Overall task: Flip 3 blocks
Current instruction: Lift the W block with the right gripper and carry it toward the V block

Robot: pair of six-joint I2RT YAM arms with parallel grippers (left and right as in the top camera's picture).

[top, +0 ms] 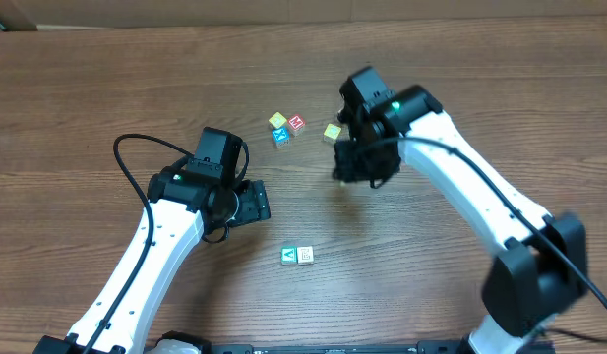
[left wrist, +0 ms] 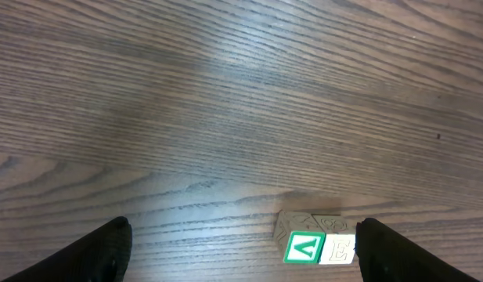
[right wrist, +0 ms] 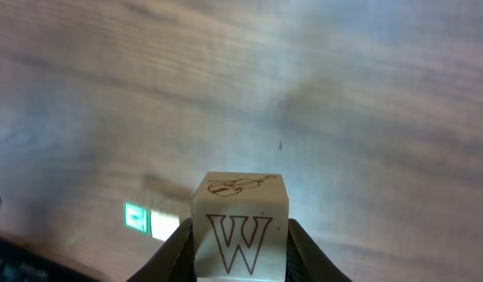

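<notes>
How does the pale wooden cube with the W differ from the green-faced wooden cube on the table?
The pale wooden W cube is clamped in the right gripper; the green-faced wooden cube lies on the table, touching a pale E cube. The W cube's face is pale with an outlined letter; the green cube's is green with a white letter. Both are small letter cubes.

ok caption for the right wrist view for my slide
Right gripper holds the pale W block over the table, green block and pale block paired below
</notes>
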